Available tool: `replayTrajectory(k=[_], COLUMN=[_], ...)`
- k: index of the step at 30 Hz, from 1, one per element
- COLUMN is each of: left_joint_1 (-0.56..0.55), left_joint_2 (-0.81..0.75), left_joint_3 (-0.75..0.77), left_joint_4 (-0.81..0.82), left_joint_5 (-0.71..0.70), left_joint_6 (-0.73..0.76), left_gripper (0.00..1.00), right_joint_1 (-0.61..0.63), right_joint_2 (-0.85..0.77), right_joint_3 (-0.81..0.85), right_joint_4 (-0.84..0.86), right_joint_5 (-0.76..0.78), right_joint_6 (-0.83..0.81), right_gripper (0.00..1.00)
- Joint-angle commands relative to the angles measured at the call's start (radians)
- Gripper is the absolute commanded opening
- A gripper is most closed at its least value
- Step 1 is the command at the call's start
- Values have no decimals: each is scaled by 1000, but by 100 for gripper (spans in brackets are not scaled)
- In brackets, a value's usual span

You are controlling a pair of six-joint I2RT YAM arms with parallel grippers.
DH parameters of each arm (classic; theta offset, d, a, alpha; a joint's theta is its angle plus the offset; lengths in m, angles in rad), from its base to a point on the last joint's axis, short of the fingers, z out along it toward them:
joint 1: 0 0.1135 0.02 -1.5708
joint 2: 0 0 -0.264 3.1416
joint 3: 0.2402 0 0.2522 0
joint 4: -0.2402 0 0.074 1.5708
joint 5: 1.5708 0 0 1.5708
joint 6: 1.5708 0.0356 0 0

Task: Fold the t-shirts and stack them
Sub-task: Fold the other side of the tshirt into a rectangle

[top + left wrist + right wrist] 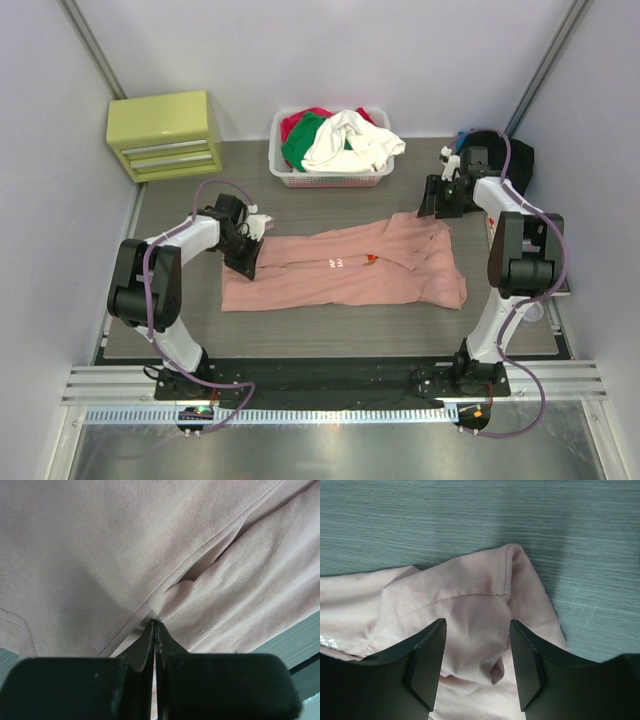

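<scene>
A salmon-pink t-shirt (330, 285) lies stretched sideways across the middle of the grey bench (330, 335), rumpled and partly doubled over, its small chest print (345, 262) facing up near the centre. The left tool (155, 628) is at the shirt's left end, its jaws pressed together and clamped on a ridge of the pink cloth, which bunches into folds right at the tips. The right tool (477, 625) stands at the shirt's far right corner with its jaws apart, one on either side of a hemmed, sleeve-like flap that lies on the bench; the wrist view does not settle whether the fingers touch the fabric. At the back of the bench, a white basket (330, 181) holds a heap of red, green and white garments, well apart from the pink shirt. A yellow drawer cabinet (165, 135) occupies the far left corner.
</scene>
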Motion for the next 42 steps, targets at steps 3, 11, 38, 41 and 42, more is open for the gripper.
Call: replayTrajectory(k=[3, 11, 38, 41, 42], left_joint_1=[-4, -4, -2, -4, -4], left_joint_2=[-3, -6, -7, -21, -30], left_joint_3=[8, 4, 8, -6, -4], left_joint_4=[-4, -4, -17, 2, 5], left_joint_5=[-21, -26, -17, -26, -26], left_joint_6=[25, 28, 33, 31, 31], left_gripper=[0, 0, 0, 0, 0], right_joint_1=[2, -2, -65, -59, -51], right_joint_2=[36, -45, -423, -507, -521], right_joint_3=[9, -57, -246, -282, -293], right_joint_4=[31, 51, -140, -103, -98], right_joint_5=[-41, -3, 26, 0, -4], right_joint_6=[40, 39, -12, -38, -41], right_gripper=[43, 1, 72, 69, 67])
